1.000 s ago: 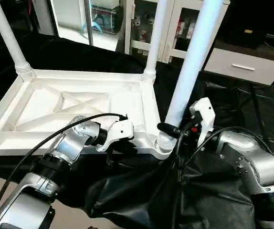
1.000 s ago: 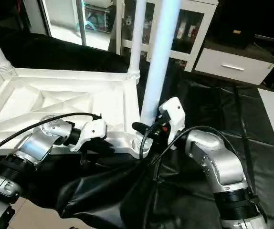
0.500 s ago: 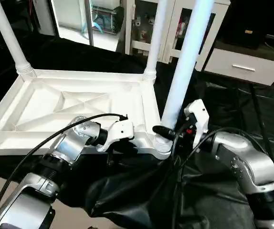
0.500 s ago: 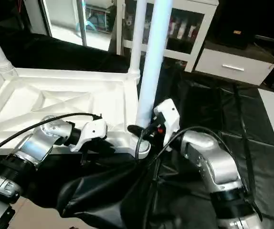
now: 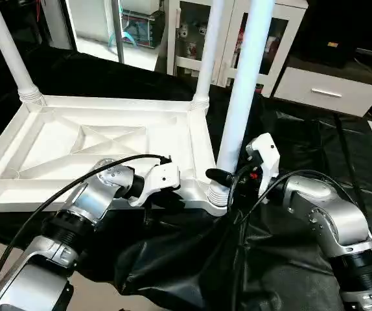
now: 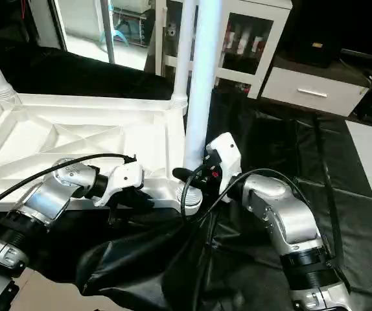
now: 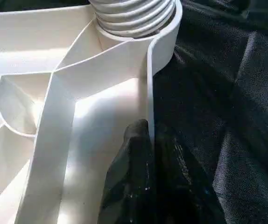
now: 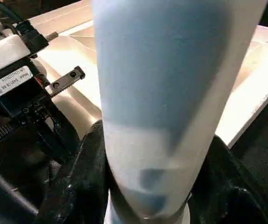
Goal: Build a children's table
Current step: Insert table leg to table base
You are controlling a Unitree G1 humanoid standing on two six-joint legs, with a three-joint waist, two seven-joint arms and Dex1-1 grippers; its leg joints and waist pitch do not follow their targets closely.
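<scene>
Three legs: upright in corner sockets
Tabletop (image 5: 108, 139): underside up
Right gripper (image 5: 228, 178): grasping near leg (image 5: 241, 97)
Left gripper (image 7: 143, 154): clenched on rim (image 7: 149, 84)

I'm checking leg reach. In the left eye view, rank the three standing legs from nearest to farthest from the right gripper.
1. Near-right leg, gripped by the right gripper.
2. Far-right leg, behind it.
3. Far-left leg, across the tabletop.

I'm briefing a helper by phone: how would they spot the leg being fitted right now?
Find the upturned white tabletop on the black-draped table. Three legs stand in its corners; take the near-corner leg, the one the right gripper clasps just above its socket.
</scene>
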